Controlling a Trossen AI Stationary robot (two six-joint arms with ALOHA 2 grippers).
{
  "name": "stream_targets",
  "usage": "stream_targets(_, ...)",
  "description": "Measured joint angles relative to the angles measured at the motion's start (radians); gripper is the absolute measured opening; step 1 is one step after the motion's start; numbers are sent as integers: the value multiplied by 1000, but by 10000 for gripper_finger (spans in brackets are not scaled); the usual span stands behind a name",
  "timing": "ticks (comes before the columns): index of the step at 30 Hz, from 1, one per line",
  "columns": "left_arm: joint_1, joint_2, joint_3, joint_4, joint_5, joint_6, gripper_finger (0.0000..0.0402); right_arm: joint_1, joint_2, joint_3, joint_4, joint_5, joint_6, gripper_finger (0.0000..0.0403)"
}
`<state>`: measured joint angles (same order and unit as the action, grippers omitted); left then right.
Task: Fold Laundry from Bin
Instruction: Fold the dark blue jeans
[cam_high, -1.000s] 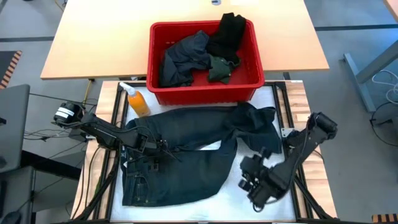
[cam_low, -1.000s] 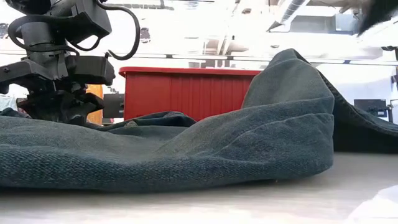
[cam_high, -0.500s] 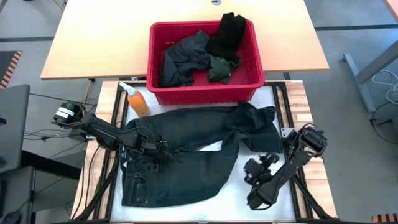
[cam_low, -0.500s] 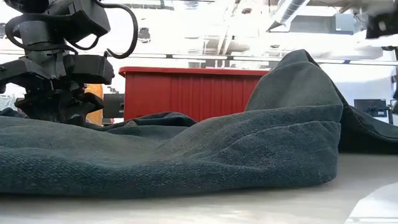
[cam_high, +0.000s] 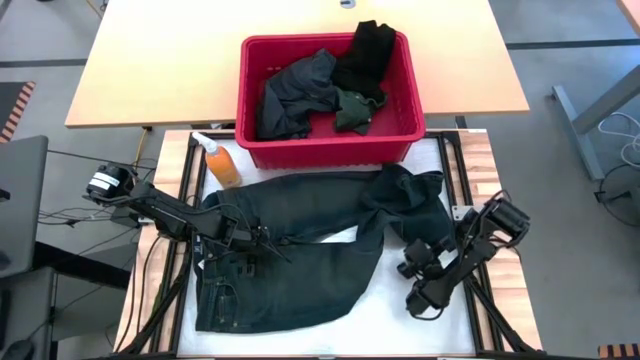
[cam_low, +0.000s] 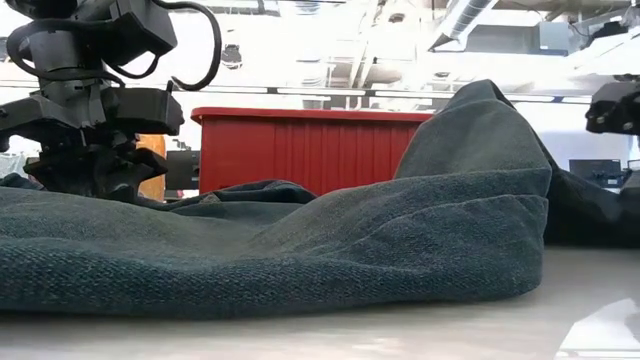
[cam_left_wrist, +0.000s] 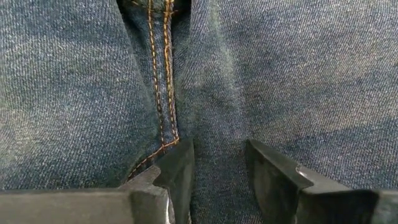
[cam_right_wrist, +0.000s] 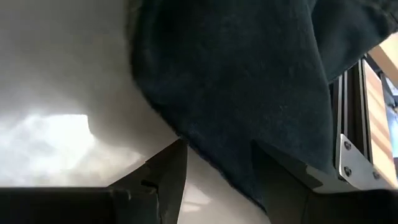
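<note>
Dark navy jeans (cam_high: 290, 250) lie spread on the white table top, waist toward the left edge. One leg is bunched at the right (cam_high: 410, 200). My left gripper (cam_high: 252, 247) stands on the jeans beside the fly seam (cam_left_wrist: 165, 93), fingers pointing steeply down with denim between them. My right gripper (cam_high: 408, 262) is open and low at the bunched leg's near edge (cam_right_wrist: 205, 146), one finger on either side of it. The red bin (cam_high: 325, 150) at the far side holds more dark laundry (cam_high: 300, 95). My left gripper comes at the jeans from above and has denim just right of the fly seam (cam_left_wrist: 217, 149) between its two fingers (cam_left_wrist: 177, 168). The jeans lie flat on the table around it. One layer or a raised fold, I cannot tell. I cannot tell whether my right gripper touches the cloth.
An orange bottle (cam_high: 222, 160) stands at the bin's near left corner, close to the jeans. A black garment (cam_high: 365, 50) hangs over the bin's far rim. Metal frame rails (cam_high: 455, 180) run along the table's right side. Bare white surface (cam_high: 390, 320) lies near my right gripper.
My right gripper has come down and moved toward the far edge, up to the bunched jeans leg, rolling its wrist on the way. It has stayed open. My left gripper has kept still on the jeans.
</note>
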<state>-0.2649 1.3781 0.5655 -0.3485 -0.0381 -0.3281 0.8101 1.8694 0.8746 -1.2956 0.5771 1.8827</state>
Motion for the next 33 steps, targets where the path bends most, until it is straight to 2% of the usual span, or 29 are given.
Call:
stream_targets(3, 0, 0, 0, 0, 7, -11, 139, -25, 0, -36, 13, 21, 35, 203)
stream_targets(5, 0, 0, 0, 0, 6, -13, 139, -44, 0, -46, 13, 37, 51, 186)
stream_targets(7, 0, 0, 0, 0, 6, -14, 139, -63, 0, -44, 9, 64, 52, 147)
stream_targets(11, 0, 0, 0, -1, 6, -14, 139, -101, 0, 6, -78, 123, 31, 28)
stream_targets(14, 0, 0, 0, -5, 13, -14, 139, -133, -12, 131, -263, 159, -3, 20)
stream_targets(15, 0, 0, 0, -8, 18, -15, 139, -146, -21, 183, -284, 162, -51, 19)
stream_targets(18, 1, 0, 0, -15, 22, -9, 139, -208, -103, 315, -256, 213, -419, 13)
stream_targets(20, 0, 0, 0, -19, 20, -6, 139, -259, -135, 432, -276, 225, -517, 13)
stream_targets(25, 0, 0, 1, -19, 15, 2, 139, -375, -211, 696, -246, 227, -910, 13)
stream_targets(27, -1, 0, 1, -22, 16, 4, 139, -427, -217, 815, -261, 170, -1057, 13)
stream_targets(31, -4, 0, 1, -26, 20, 10, 139, -542, -214, 1063, -258, -19, -1356, 13)
stream_targets(33, -5, 0, 1, -26, 22, 11, 139, -602, -214, 1175, -257, -66, -1451, 13)
